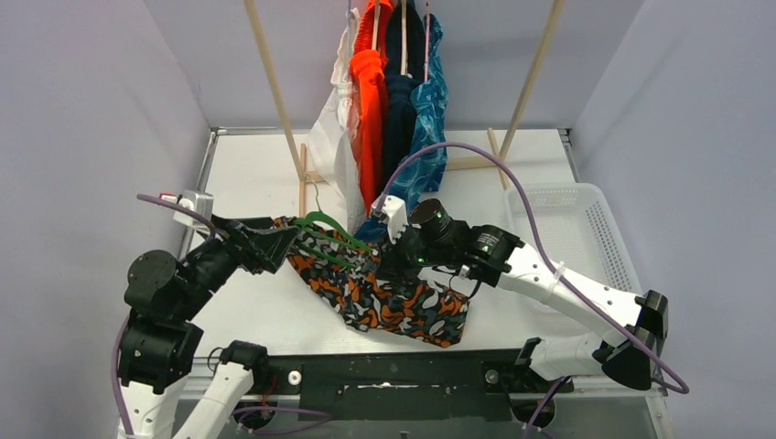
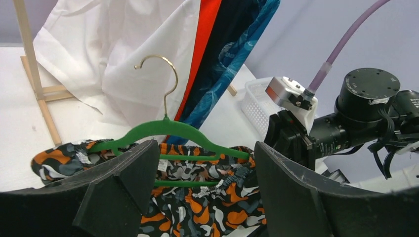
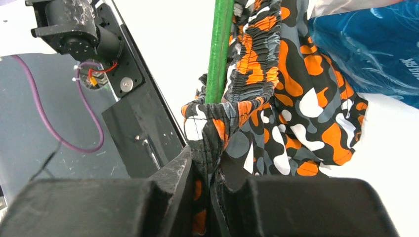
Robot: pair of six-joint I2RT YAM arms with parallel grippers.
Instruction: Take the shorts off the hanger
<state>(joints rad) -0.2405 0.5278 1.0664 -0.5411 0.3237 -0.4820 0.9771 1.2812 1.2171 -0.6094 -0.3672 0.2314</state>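
Camouflage shorts (image 1: 393,302): we see them held up above the table (image 1: 261,174), threaded on the green hanger (image 1: 322,222), between the two grippers and just in front of the hanging pairs
Green hanger: from the left wrist we see its lower bars crossing the gathered waistband, with its gold hook (image 2: 165,74) standing up against the white fabric behind; the shorts are not yet off it
Left gripper (image 1: 279,240): we find its jaws spread wide, one on each side of the hanger and waistband, pinching neither
Right gripper (image 3: 212,182): its jaws are pressed together on a fold of the camouflage waistband, just beside one end of the hanger
White shorts (image 1: 331,137): they hang at the left of the row on the wooden rack (image 1: 271,87) at the back of the table
Orange shorts (image 1: 369,101): they hang next to the white pair, touching it
Navy shorts (image 1: 400,101): they hang between the orange and the blue
Blue leaf-patterned shorts (image 1: 428,119): they hang at the right of the row, their hem reaching down near the right gripper
White basket (image 1: 586,229): we see it at the table's right side, well apart from the camouflage pair
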